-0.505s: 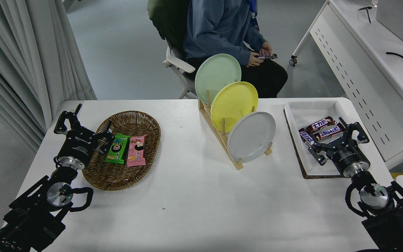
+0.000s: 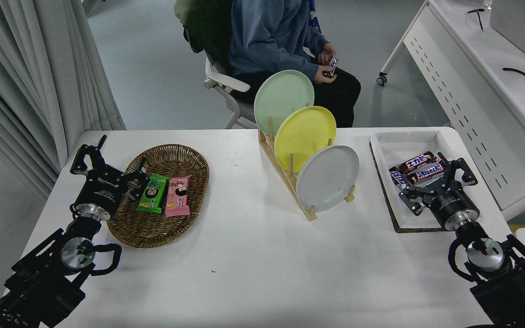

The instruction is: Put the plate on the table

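Your pale grey plate (image 2: 327,178) stands on edge in the wooden rack (image 2: 290,178) at the middle of the tabletop (image 2: 253,269), in the nearest slot, with the yellow plate (image 2: 305,137) behind it and the mint green plate (image 2: 283,101) behind that. Your right end effector (image 2: 436,182) hangs to the right of the rack, over the white tray (image 2: 404,141) beside the chocolate bars (image 2: 419,167), fingers spread and holding nothing. Your left end effector (image 2: 107,165) is parked left of the rack at the wicker basket's (image 2: 162,228) left rim, also spread wide. A person (image 2: 271,36) sits beyond the rack.
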